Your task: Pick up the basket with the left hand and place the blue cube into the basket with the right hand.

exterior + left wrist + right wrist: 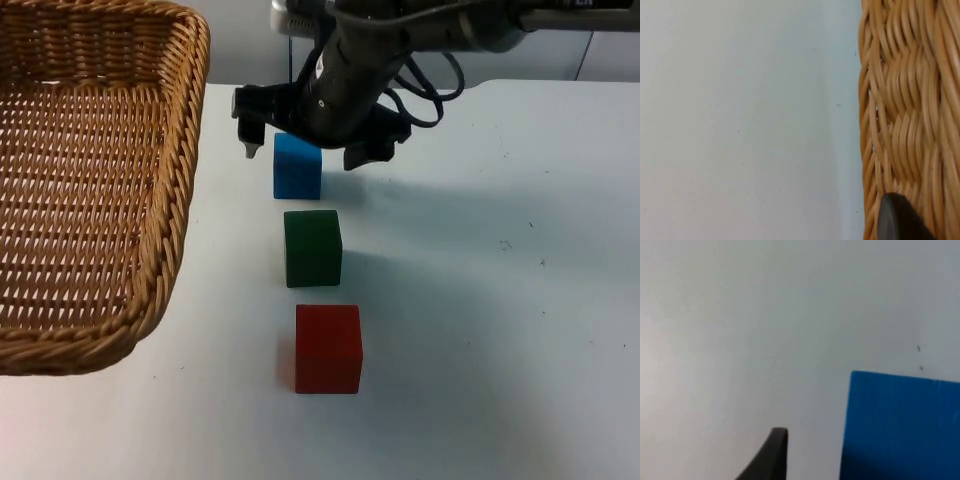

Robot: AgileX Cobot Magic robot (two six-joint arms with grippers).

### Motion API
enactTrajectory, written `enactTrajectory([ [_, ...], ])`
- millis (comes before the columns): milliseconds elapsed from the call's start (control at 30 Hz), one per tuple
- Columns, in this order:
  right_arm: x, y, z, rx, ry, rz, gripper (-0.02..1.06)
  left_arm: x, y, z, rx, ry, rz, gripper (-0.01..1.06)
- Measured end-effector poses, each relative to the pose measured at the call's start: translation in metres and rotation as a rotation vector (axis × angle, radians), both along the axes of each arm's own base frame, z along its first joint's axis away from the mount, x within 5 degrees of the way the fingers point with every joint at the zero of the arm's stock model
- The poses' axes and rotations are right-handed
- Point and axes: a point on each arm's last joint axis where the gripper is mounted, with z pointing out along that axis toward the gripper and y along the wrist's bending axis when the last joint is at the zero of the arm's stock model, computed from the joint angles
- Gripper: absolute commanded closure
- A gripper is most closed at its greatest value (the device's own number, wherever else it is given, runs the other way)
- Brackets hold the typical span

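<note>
Blue cube [297, 167] sits on the white tabletop [480, 300] toward its far edge, a plain block with flat, evenly coloured faces; the right wrist view shows its top face [900, 425] beside one dark fingertip. It heads a row of three, with a green cube [312, 248] next and a red cube [328, 348] nearest the front edge. The right gripper [305, 150] hangs over the blue cube, fingers spread wide either side, touching nothing. The wicker basket [90, 190] is raised at the left side, nothing inside it. The left gripper [897, 220] is clamped on its woven wall [905, 110].
</note>
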Motion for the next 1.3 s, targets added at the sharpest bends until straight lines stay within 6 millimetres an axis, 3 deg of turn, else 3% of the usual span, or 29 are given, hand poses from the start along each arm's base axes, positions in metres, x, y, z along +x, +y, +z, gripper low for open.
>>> enactTrajectory([
  [333,0.002,0.001,-0.013,0.011,-0.002,-0.012,0.12,0.0,0.0,0.0,-0.003,-0.002,0.002,1.05],
  [467,0.002,0.001,-0.014,0.013,-0.007,-0.01,0.34,0.0,0.0,0.0,-0.002,-0.003,0.001,1.05],
  [500,0.002,0.001,-0.014,0.014,-0.009,-0.014,0.34,0.0,0.0,0.0,-0.002,-0.003,0.001,1.05],
  [633,0.003,0.001,-0.013,0.019,-0.017,-0.032,0.61,0.0,0.0,0.0,-0.002,-0.003,0.001,1.05],
  [667,0.004,0.001,-0.013,0.018,-0.021,-0.033,0.61,0.0,0.0,0.0,-0.002,-0.003,0.001,1.05],
  [800,0.004,0.0,-0.013,0.017,-0.023,-0.036,0.94,0.0,0.0,0.0,-0.002,-0.003,0.001,1.05],
  [833,0.004,0.0,-0.013,0.016,-0.024,-0.036,0.94,0.0,0.0,0.0,-0.002,-0.003,0.001,1.05],
  [867,0.004,0.0,-0.013,0.016,-0.024,-0.036,1.05,0.0,0.0,0.0,-0.002,-0.003,0.001,1.05],
  [1000,0.004,0.0,-0.01,0.014,-0.023,-0.037,1.05,0.0,0.0,0.0,-0.002,-0.003,0.001,1.05],
  [1167,0.002,-0.004,0.017,-0.017,-0.046,-0.031,1.05,0.0,0.0,0.0,-0.002,-0.003,0.001,1.05],
  [1300,-0.001,-0.011,0.086,-0.032,-0.17,-0.005,1.05,0.0,0.0,0.0,-0.001,-0.004,0.002,1.05],
])
